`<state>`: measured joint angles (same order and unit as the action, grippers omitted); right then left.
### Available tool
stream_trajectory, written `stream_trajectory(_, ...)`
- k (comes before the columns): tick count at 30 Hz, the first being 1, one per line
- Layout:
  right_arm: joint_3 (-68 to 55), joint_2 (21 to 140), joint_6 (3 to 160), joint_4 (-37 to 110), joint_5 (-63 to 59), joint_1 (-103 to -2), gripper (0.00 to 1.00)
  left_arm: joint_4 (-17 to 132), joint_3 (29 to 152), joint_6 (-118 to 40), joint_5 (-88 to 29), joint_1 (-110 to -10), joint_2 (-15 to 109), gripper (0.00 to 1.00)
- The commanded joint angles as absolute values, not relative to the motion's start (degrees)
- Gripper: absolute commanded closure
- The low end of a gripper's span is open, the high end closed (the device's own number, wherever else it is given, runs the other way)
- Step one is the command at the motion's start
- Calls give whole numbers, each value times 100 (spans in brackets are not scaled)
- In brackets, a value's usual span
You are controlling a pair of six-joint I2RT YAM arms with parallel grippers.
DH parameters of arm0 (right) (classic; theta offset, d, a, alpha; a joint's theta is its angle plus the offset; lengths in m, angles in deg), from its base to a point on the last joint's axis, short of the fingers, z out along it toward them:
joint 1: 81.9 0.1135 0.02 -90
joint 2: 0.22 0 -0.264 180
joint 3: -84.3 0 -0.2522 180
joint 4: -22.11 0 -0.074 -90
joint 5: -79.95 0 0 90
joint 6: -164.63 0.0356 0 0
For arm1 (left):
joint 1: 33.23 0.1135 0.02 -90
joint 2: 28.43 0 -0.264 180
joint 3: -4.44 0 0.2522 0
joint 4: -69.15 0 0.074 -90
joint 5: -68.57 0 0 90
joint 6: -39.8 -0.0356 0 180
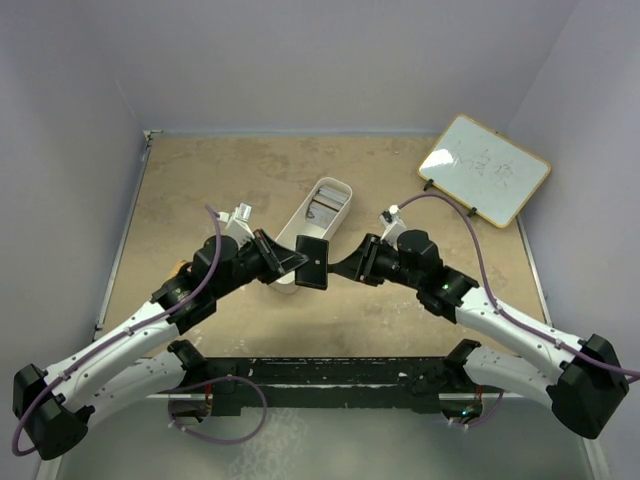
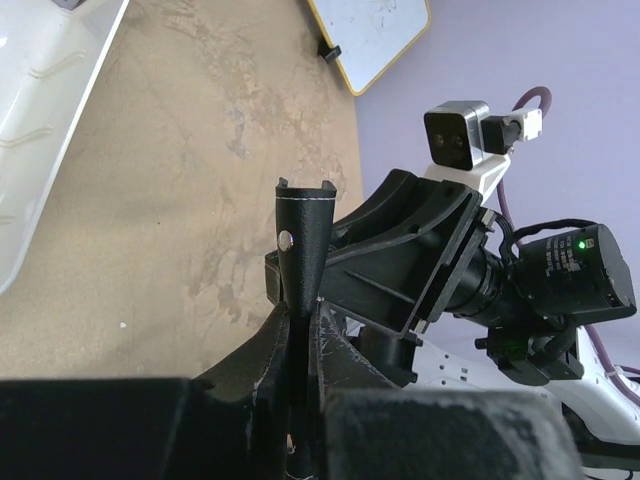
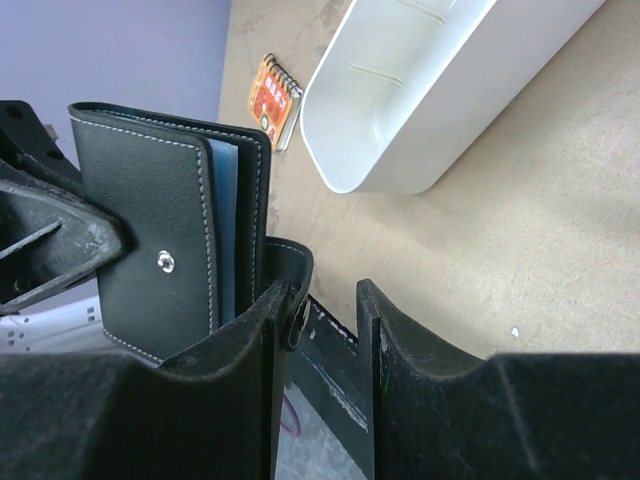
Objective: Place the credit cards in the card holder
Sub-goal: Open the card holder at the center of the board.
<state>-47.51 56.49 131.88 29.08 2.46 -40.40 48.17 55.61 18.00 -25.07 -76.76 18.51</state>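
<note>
The black card holder hangs above the table's middle, with my left gripper shut on its edge. The left wrist view shows the card holder edge-on, pinched between my left gripper's fingers. From the right wrist, the card holder is slightly parted and shows its blue inside. Its snap tab lies against the inner side of one finger of my right gripper. The right gripper's jaws stand apart, gripping nothing. The credit cards, a grey stack, lie in the far end of the white tray.
The white tray lies just behind the card holder. A small whiteboard leans at the back right. A small red-orange notebook lies left of the tray. Both arms meet over the table's middle.
</note>
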Motion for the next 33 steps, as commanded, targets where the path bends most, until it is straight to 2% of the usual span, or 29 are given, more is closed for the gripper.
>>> stream_trajectory(1, -4695, 5765, 13229, 2577, 312, -4044, 65, 5399, 5408, 2055, -2610, -7687, 1685, 100)
stream_trajectory(10, -4915, 5856, 13306, 1910, 483, -4045, 70, 5589, 5145, 2238, -2654, -7687, 1615, 100)
stream_trajectory(12, -4939, 5906, 13305, 1779, 616, -4046, 81, 5601, 5120, 2240, -2669, -7685, 1617, 100)
stream_trajectory(14, -5006, 5852, 13318, 1587, 695, -4044, 100, 5584, 5135, 2225, -2693, -7684, 1638, 100)
stream_trajectory(17, -5082, 5714, 13248, 1659, 682, -4048, 100, 5330, 5239, 2092, -2629, -7683, 1659, 99)
stream_trajectory(25, -5179, 6217, 12454, 2616, 1188, -4026, 100, 3739, 5060, 1604, -1960, -7684, 1539, 69)
stream_trajectory(33, -5745, 7052, 12234, 2373, 1151, -4033, 100, 3381, 4721, 1508, -1801, -7684, 1911, 59)
